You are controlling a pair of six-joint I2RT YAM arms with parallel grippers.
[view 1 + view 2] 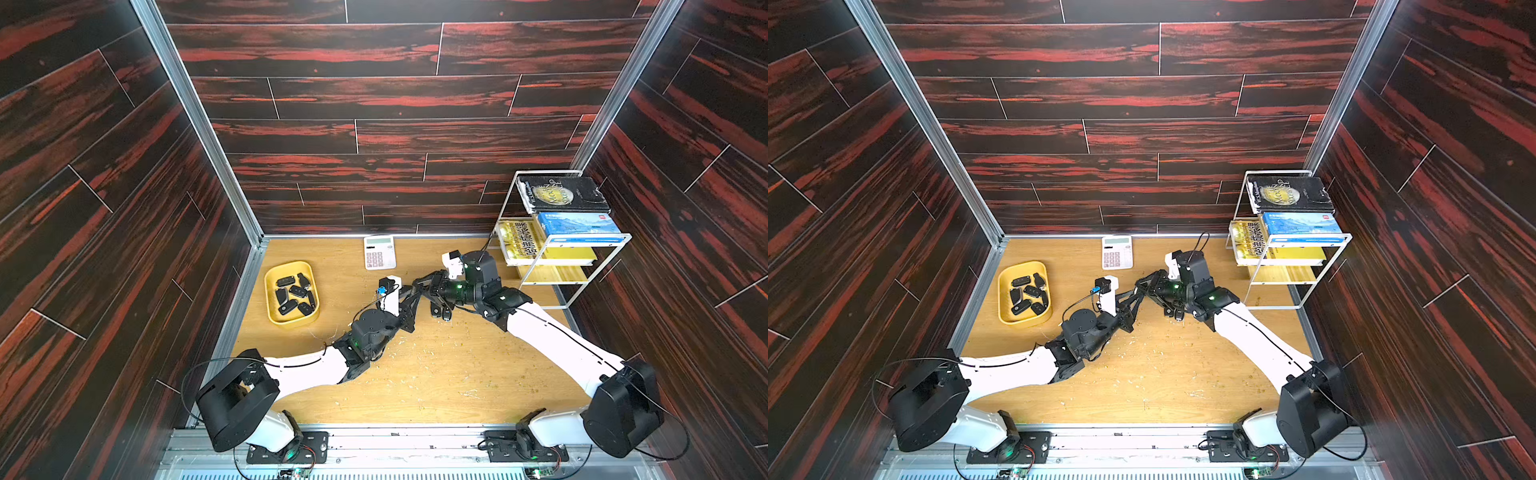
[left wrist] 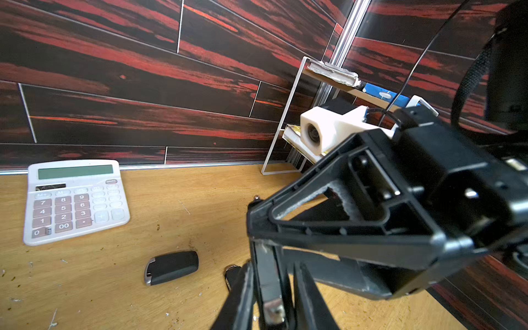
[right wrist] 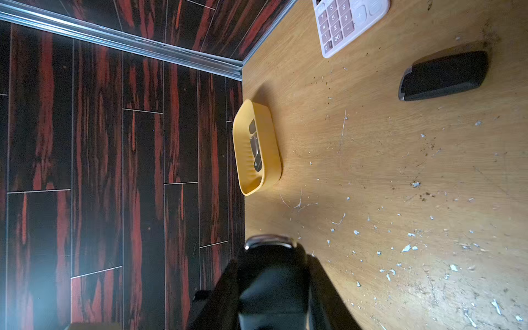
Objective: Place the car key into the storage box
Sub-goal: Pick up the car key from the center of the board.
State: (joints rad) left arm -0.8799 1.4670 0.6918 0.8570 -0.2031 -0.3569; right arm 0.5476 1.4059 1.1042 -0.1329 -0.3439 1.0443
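Note:
A black car key with a silver end sits between the fingers of my right gripper, which is shut on it. Both grippers meet above the table's middle in both top views: the left gripper and the right gripper point tip to tip. In the left wrist view my left gripper is closing on the same key, its fingers along both sides. The yellow storage box lies at the far left and holds several black keys.
Two more black keys lie on the table under the right wrist. A white calculator sits by the back wall. A white wire book rack with books stands at the back right. Small white flecks litter the wood.

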